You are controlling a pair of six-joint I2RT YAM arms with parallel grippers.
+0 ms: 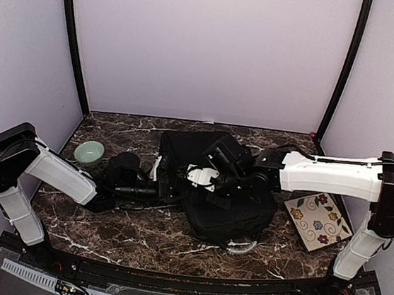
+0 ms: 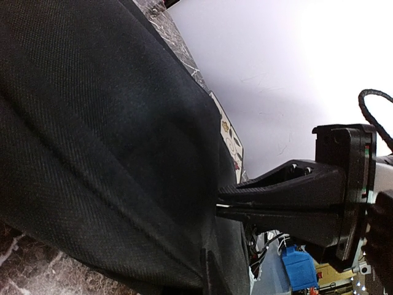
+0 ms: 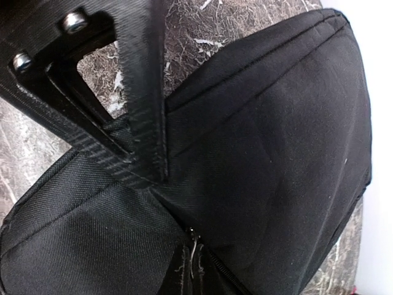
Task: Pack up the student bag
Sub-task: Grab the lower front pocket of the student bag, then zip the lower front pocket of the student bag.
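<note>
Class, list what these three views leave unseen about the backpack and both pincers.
Top view: what the student bag contains, covered by its own fabric.
Left wrist view: the left pincer ends in a fold, hiding any pinched fabric.
Right wrist view: the right pincer merges with black cloth; the zipper is cut by the bottom edge.

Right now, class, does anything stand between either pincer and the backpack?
Nothing visible does. The left pincer is shut on the backpack at its left edge, and the right pincer is shut on the zipper pull on top of it. The bowl and flowered tile lie off to the sides.
</note>
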